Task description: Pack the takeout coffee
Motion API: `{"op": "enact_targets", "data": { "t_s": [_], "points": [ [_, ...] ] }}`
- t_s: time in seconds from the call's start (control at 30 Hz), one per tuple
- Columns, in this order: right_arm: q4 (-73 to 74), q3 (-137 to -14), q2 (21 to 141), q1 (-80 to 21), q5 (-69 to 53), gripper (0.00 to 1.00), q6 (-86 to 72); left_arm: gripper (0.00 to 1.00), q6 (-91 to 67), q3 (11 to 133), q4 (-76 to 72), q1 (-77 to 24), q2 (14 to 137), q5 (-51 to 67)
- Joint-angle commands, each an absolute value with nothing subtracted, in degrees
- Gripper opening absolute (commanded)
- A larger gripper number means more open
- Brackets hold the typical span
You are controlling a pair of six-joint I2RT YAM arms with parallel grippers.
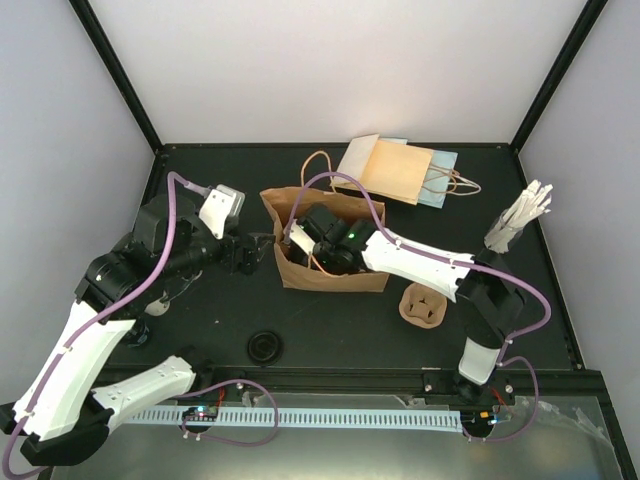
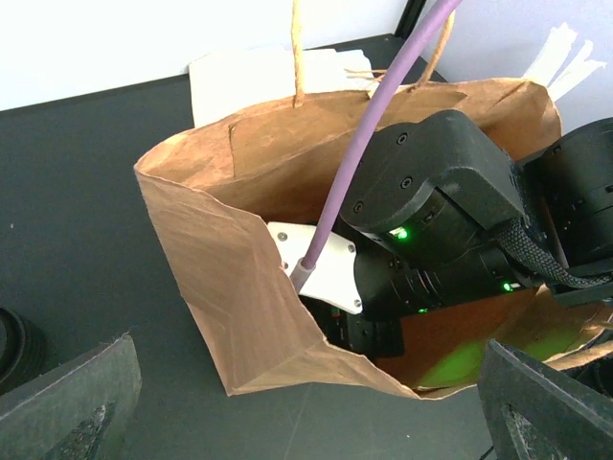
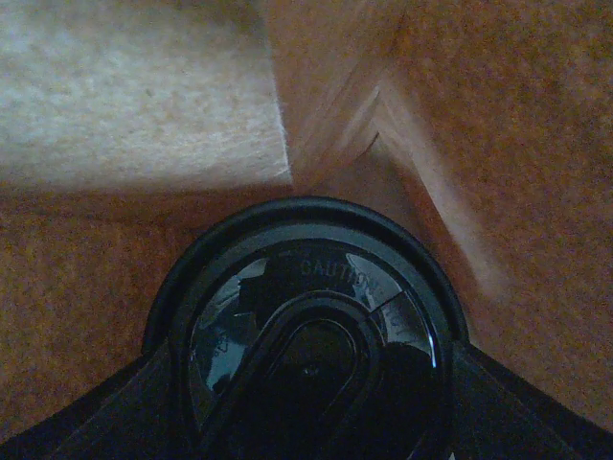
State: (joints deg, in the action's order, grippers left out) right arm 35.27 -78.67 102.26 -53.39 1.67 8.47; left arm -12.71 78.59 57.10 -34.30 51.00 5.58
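Not much of the coffee shows here. The right gripper (image 3: 305, 388) is buried inside the open brown paper bag (image 1: 330, 275), so from above you only get its black wrist and the purple cable going in over the rim. The left wrist view is no better: the arm's housing with its green lights fills the bag's mouth and blocks whatever is underneath.

The one decent look is from the right wrist camera, and it's dim and orange in there. You see the lidded coffee cup (image 3: 306, 287) straight from above: a round black lid with a raised oval sip section and "CAUTION" embossed near the top edge. The cup's cream side and black sleeve are hidden under the lid. It sits down in the bag near a folded corner crease. The right fingers (image 3: 86, 422) hug the lid's rim on both sides, pinching the cup between them, though black on black makes the contact hard to read.

The left gripper (image 1: 243, 255) hangs just beside the bag's left edge, fingers spread wide with nothing between them.

I can't make out a second cup anywhere. On the table there's a pulp cup carrier (image 1: 422, 306) right of the bag and a loose black lid (image 1: 265, 347) in front.
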Motion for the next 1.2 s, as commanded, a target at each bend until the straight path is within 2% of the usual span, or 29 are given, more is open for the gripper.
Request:
{"op": "enact_targets", "data": {
  "t_s": [0.0, 0.4, 1.17],
  "points": [
    [43.95, -72.42, 110.9, -52.47, 12.02, 0.33, 9.88, 0.99, -13.39, 78.58, 57.21, -33.96, 50.87, 6.79],
    [41.67, -72.66, 105.49, -51.96, 5.09, 0.34, 9.81, 0.99, -13.84, 77.68, 56.43, -34.0, 50.8, 7.86],
    [41.88, -74.94, 101.12, -51.81, 2.9, 0.38, 9.28, 0.99, -13.55, 76.02, 57.02, -33.93, 49.0, 7.73]
  ]
}}
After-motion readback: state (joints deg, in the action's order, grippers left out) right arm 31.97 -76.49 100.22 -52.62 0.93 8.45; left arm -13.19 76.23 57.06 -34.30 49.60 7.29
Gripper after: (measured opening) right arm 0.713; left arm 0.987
